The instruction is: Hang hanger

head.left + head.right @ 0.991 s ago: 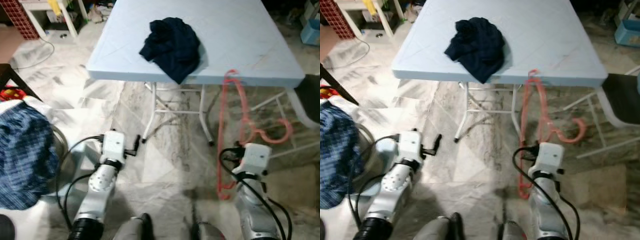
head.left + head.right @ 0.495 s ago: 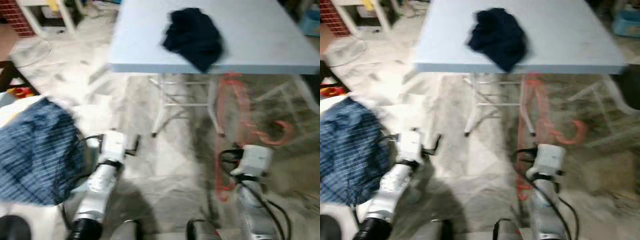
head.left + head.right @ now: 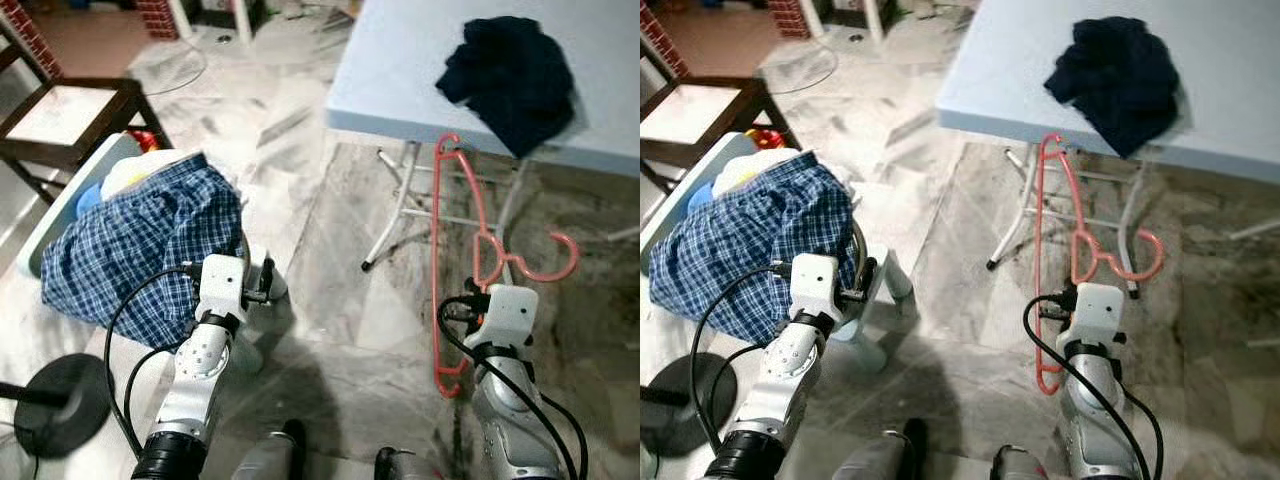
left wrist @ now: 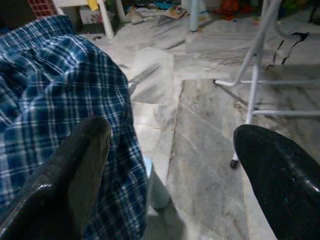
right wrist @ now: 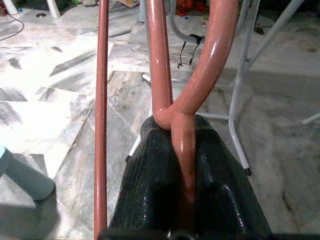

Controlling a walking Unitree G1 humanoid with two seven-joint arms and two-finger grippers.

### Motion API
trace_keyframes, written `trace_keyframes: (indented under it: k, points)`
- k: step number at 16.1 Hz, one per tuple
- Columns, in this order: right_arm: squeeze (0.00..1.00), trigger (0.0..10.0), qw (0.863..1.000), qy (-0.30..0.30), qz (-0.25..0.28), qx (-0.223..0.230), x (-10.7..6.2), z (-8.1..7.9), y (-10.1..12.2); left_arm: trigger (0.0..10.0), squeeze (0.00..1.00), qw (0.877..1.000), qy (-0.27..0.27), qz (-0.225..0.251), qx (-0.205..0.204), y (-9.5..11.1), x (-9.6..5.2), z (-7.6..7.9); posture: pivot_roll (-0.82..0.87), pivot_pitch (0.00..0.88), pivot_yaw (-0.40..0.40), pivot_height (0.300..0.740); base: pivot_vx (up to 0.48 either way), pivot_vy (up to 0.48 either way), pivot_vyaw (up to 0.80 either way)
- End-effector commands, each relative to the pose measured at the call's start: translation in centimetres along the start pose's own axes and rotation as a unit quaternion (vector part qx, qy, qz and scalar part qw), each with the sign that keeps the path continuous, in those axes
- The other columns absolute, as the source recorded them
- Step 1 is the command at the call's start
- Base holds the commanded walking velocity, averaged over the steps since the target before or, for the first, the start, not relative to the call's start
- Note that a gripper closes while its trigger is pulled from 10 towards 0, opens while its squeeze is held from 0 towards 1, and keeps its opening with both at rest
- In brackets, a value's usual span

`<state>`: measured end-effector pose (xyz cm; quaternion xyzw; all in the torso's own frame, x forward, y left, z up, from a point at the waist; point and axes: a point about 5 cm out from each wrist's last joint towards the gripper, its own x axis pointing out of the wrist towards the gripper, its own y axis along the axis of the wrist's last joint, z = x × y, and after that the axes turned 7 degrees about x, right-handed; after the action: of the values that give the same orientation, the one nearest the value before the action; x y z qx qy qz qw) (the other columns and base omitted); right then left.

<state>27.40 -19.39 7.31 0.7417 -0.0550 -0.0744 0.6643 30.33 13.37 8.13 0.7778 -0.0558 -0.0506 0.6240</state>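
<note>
Marble floor (image 3: 330,300) underfoot, worktop (image 3: 400,70) ahead w/ dark cloth (image 3: 515,75); right gripper (image 5: 182,165) fingers clenched on hanger (image 3: 437,250) neck, sideways for carrying; left gripper (image 4: 170,165) fingers spread, empty, nr plaid garment (image 3: 140,240).

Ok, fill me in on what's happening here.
The robot stands on a marble floor, its right pincer shut on the neck of a salmon-pink hanger, held sideways beside a light-blue folding table. A dark garment lies crumpled on the table. On the robot's left, a blue checked garment is draped over a laundry basket, and the left pincer is open and empty close to it. The hanger is not yet hung anywhere.
</note>
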Motion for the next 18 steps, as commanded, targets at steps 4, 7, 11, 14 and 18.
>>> trace_keyframes:
  k: [4, 7, 11, 14, 18]
  points:
    - [0.00, 10.0, 1.000, 0.015, 0.005, -0.009, -0.5, -0.1, 0.1, 10.0, 0.00, 1.000, -0.018, 0.016, -0.015, 0.4, -0.2, 0.2, -0.04, 0.229, 0.032, 0.740, 0.000, 0.000, 0.00]
    - [0.00, 10.0, 0.999, 0.030, 0.010, -0.007, -0.6, -0.6, 0.3, 10.0, 0.00, 0.999, -0.030, 0.017, -0.028, 0.4, -0.3, 0.5, -0.04, 0.231, 0.031, 0.740, 0.000, 0.000, 0.67]
    - [0.00, 10.0, 0.999, 0.035, 0.012, -0.007, -0.7, -0.7, 0.3, 10.0, 0.00, 0.999, -0.035, 0.016, -0.030, 0.4, -0.4, 0.5, -0.04, 0.229, 0.033, 0.740, 0.000, 0.000, 0.31]
    - [0.00, 10.0, 0.999, 0.037, 0.012, -0.005, -0.7, -0.8, 0.4, 10.0, 0.00, 0.999, -0.040, 0.018, -0.033, 0.5, -0.4, 0.6, -0.04, 0.231, 0.033, 0.740, 0.178, 0.000, 0.00]
    - [0.00, 10.0, 0.999, 0.048, 0.012, -0.011, -0.9, -1.1, 0.3, 10.0, 0.00, 0.998, -0.045, 0.018, -0.035, 0.5, -0.4, 0.7, -0.04, 0.232, 0.034, 0.740, 0.317, 0.000, 0.55]
